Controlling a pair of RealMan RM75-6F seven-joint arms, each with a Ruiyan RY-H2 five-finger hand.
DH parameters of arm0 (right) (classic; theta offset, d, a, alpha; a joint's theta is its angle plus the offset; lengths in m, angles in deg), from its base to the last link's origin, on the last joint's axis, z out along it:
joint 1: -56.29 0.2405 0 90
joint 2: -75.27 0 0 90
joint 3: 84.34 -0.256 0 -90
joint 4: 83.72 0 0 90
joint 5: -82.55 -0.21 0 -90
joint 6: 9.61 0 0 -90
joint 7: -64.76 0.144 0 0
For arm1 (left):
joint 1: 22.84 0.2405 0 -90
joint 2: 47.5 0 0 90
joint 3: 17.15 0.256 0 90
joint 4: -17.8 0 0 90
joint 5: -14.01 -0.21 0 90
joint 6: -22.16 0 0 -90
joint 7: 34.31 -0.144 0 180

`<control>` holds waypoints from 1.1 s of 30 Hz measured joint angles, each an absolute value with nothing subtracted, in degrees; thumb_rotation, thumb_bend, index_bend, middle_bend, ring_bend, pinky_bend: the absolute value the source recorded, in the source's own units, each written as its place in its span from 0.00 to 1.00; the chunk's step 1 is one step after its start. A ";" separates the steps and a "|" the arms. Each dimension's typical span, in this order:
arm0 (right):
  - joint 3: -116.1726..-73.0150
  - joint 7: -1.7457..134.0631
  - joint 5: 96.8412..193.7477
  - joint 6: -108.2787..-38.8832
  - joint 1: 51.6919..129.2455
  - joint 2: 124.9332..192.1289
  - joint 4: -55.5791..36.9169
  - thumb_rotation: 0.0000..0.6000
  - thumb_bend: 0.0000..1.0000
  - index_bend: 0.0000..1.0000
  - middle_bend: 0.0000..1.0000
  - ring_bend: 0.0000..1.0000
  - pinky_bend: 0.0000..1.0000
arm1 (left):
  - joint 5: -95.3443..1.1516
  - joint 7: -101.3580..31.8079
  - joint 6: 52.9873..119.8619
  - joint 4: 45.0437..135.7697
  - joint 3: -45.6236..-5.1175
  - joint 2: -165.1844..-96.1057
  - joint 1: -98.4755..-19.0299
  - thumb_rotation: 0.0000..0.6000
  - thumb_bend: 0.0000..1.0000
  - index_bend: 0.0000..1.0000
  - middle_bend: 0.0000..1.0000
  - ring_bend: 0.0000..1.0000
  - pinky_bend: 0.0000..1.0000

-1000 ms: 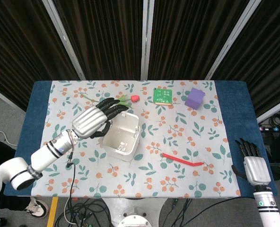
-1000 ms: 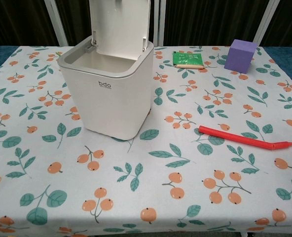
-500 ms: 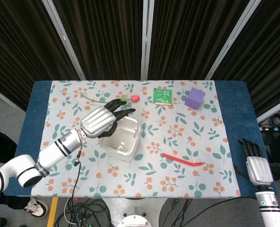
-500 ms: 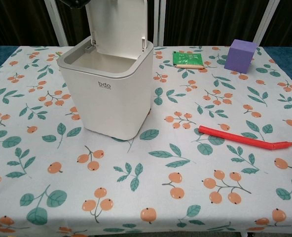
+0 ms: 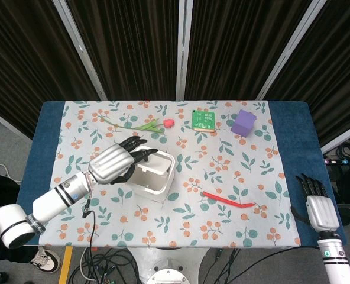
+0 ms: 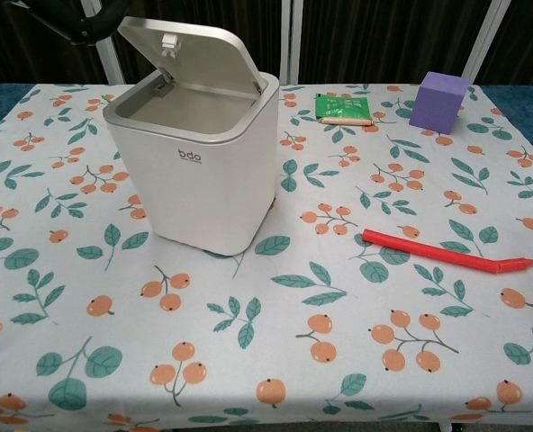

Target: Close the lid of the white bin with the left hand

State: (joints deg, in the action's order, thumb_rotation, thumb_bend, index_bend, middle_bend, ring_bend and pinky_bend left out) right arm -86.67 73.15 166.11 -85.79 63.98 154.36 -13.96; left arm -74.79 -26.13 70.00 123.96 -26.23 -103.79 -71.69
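The white bin [image 5: 153, 177] [image 6: 194, 171] stands left of the table's middle. Its lid [image 6: 191, 54] [image 5: 152, 162] is tilted about halfway down over the opening, still hinged up at the back. My left hand [image 5: 113, 163] reaches in from the left, and its dark fingers [image 5: 141, 155] are spread and rest on top of the lid. In the chest view only a dark part of that hand [image 6: 68, 16] shows at the top left. My right hand [image 5: 317, 204] hangs with fingers apart and nothing in it, over the table's front right corner.
A red stick [image 5: 228, 199] [image 6: 447, 255] lies right of the bin. A purple cube [image 5: 243, 123] [image 6: 438, 101] and a green packet [image 5: 203, 119] [image 6: 343, 108] sit at the back right. A green stem with a pink bud [image 5: 168, 122] lies behind the bin.
My left hand has come forward and down onto the lid, which has swung from upright to about half closed. The right hand has barely moved.
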 measured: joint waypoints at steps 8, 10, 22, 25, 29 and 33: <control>-86.61 72.38 166.13 -85.57 64.12 154.51 -13.52 1.00 0.23 0.00 0.00 0.00 0.00 | -78.39 -24.55 72.61 125.32 -23.06 -103.17 -69.38 1.00 0.80 0.05 0.30 0.00 0.00; -86.57 72.23 166.05 -85.36 64.16 154.57 -13.51 1.00 0.23 0.00 0.00 0.00 0.00 | -79.15 -24.17 73.17 125.36 -22.26 -103.34 -68.84 1.00 0.80 0.05 0.30 0.00 0.00; -86.51 72.19 165.87 -84.96 64.28 154.72 -13.56 1.00 0.23 0.00 0.00 0.00 0.00 | -81.26 -24.11 76.05 122.50 -19.38 -107.65 -66.61 1.00 0.80 0.05 0.30 0.00 0.00; -86.49 72.31 165.79 -84.76 64.30 154.85 -13.77 1.00 0.23 0.00 0.00 0.00 0.00 | -81.80 -24.18 77.06 122.14 -19.12 -108.44 -66.24 1.00 0.80 0.05 0.30 0.00 0.00; -86.33 72.54 165.88 -84.52 64.37 155.15 -14.15 1.00 0.23 0.00 0.00 0.00 0.00 | -82.36 -24.76 77.49 121.89 -18.58 -109.39 -65.96 1.00 0.80 0.05 0.30 0.00 0.00; -86.29 72.80 165.89 -84.35 64.43 155.29 -14.46 1.00 0.23 0.00 0.00 0.00 0.00 | -82.32 -25.29 77.38 121.24 -17.95 -110.69 -65.73 1.00 0.80 0.05 0.30 0.00 0.00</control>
State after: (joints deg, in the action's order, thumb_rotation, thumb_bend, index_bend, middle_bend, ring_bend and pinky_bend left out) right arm -86.29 72.80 165.89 -84.35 64.43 155.29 -14.46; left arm -82.32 -25.29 77.38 121.24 -17.95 -110.69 -65.73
